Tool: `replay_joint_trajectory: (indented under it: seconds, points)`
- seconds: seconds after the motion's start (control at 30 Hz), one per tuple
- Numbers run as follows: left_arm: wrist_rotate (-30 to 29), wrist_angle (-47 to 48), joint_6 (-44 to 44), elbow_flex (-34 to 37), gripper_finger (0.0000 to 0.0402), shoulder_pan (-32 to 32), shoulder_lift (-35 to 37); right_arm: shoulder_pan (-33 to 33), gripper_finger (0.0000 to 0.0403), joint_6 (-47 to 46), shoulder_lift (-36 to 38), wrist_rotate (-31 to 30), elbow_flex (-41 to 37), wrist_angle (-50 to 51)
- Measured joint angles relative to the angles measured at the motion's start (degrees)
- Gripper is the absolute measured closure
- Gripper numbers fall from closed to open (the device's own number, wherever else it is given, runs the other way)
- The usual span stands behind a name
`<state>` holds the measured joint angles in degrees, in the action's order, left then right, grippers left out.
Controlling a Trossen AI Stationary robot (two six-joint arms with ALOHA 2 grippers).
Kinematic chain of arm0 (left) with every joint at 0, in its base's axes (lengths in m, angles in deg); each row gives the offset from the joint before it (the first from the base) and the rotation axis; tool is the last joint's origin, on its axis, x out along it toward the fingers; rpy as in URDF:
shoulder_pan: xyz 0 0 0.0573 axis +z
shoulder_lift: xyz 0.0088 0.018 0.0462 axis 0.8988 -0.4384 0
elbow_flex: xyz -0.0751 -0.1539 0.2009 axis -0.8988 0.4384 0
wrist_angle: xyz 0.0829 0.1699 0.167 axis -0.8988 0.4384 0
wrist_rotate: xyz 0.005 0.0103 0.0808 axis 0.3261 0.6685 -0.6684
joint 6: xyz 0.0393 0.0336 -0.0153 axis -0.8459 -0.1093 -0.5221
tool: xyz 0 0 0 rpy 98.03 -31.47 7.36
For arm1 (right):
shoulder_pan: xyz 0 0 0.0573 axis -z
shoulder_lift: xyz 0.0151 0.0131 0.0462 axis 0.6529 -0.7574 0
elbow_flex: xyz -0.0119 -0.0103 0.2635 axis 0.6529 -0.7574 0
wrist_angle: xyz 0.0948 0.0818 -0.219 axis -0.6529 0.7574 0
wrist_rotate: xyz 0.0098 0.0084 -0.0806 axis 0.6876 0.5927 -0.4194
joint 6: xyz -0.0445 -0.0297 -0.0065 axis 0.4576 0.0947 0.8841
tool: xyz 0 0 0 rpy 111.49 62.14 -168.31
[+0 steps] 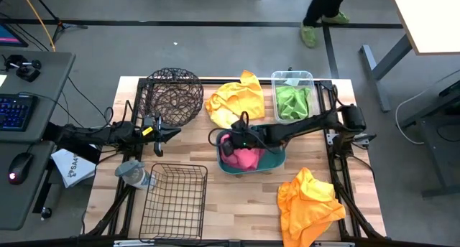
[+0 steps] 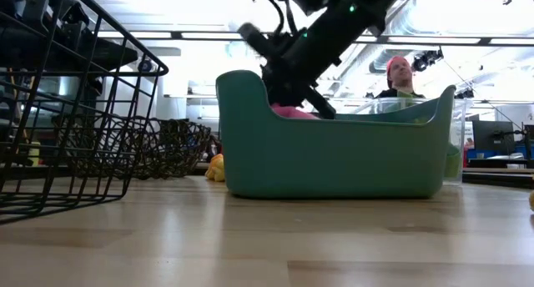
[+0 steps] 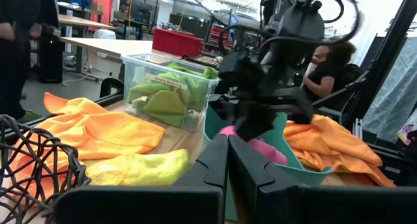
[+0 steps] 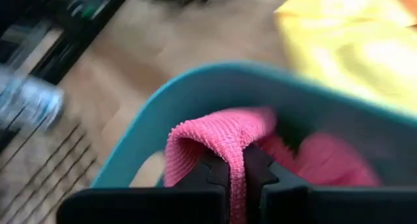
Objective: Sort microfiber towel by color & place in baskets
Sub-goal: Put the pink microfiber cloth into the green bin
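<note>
My right gripper (image 4: 238, 177) reaches from the table's right into the teal tub (image 1: 277, 161) and is shut on a pink towel (image 1: 248, 158). More pink cloth lies on the tub's floor. Green towels (image 1: 292, 102) fill the clear bin (image 1: 309, 78). Yellow and orange towels (image 1: 233, 100) lie spread on the table between the round wire basket (image 1: 171, 96) and the bin. An orange towel (image 1: 309, 200) lies crumpled at the near right. My left gripper (image 1: 171, 133) hovers shut near the round basket, holding nothing. My right gripper pinches a raised fold of the pink towel (image 4: 237, 149) between its two fingers. The fingers (image 2: 292, 83) slant down into the tub from above and from the table's right. The fold stands up over the fingertips, and the rest of the towel (image 4: 326, 165) lies in the tub.
The rectangular black wire basket (image 1: 172, 200) stands at the near left. A grey-blue plastic bottle (image 1: 133, 174) lies beside it. A desk with a keyboard and mouse stands left of the table. A person's feet show on the floor beyond the far edge. Bare wood shows at the near middle.
</note>
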<state>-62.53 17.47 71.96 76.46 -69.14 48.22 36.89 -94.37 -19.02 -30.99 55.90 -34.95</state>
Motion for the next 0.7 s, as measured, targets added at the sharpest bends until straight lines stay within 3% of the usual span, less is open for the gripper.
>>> replay_joint_trajectory:
  seconds: [0.2, 0.4, 0.7]
  points:
    - [0.0, 0.0, 0.0, 0.0, 0.0401, 0.0, 0.0, 1.3, 0.0403, -5.1, -0.2, -5.9, 0.0, 0.4]
    - [0.0, 0.0, 0.0, 0.0, 0.0402, 0.0, 0.0, 2.7, 0.0403, -7.5, -0.2, -6.4, 0.0, 0.4]
    - [0.0, 0.0, 0.0, 0.0, 0.0401, 0.0, 0.0, 2.2, 0.0393, -0.6, 1.1, 2.6, 0.0, 0.4]
